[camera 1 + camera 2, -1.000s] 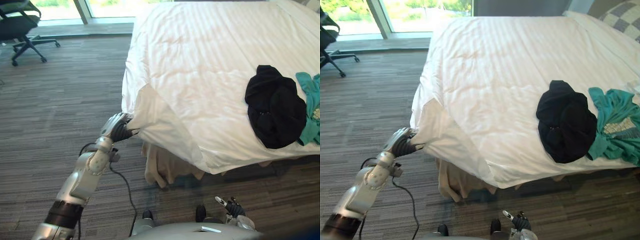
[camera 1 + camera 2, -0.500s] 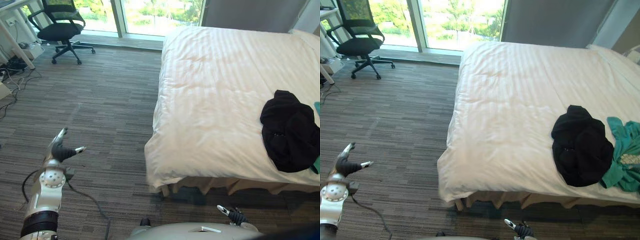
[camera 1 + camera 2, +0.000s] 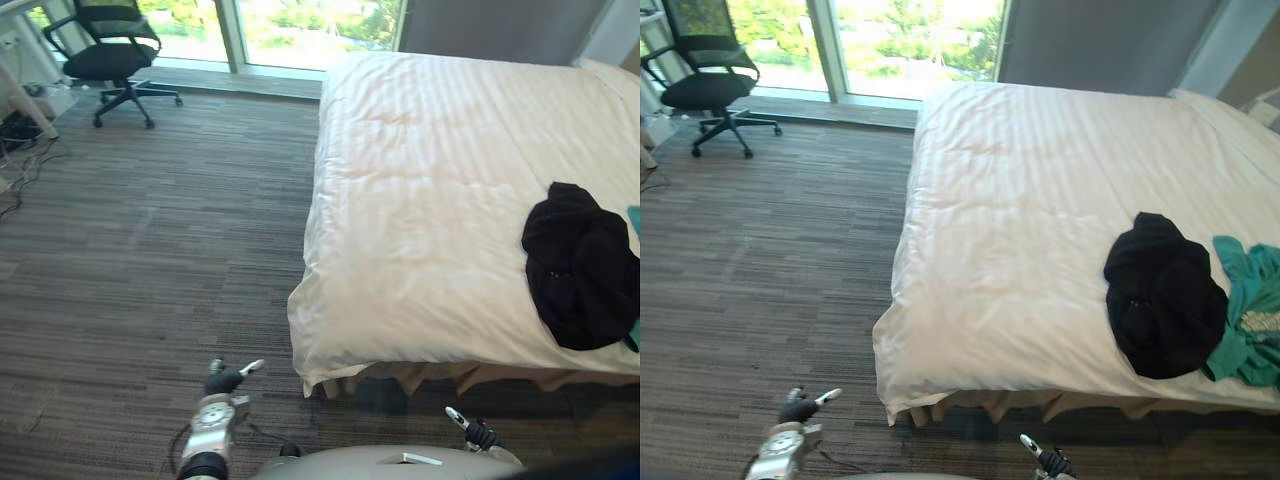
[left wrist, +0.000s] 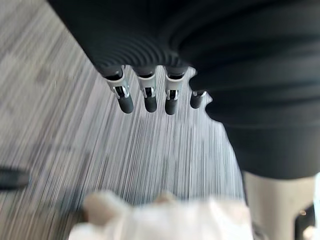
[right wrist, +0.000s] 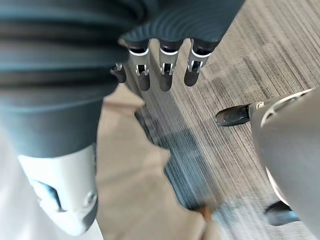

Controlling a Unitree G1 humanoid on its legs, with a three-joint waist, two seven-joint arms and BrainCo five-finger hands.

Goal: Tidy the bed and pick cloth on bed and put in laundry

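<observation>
Duvet (image 3: 430,190) lies flat over the bed (image 3: 430,377) now, its near corner hanging straight. A second ago your left hand (image 3: 226,381) was pulling that corner; it has since let go and dropped low over the carpet (image 3: 150,220), fingers (image 4: 146,102) straight and empty. Your right hand (image 3: 468,433) hangs low by the near edge of the bed, fingers relaxed, holding nothing. The tidying looks done from here, so the clothes are what's left. The black cloth (image 3: 575,268) sits untouched on the bed's right side, touching the teal cloth (image 3: 1246,322) beside it. You'll likely need to step right to reach them.
</observation>
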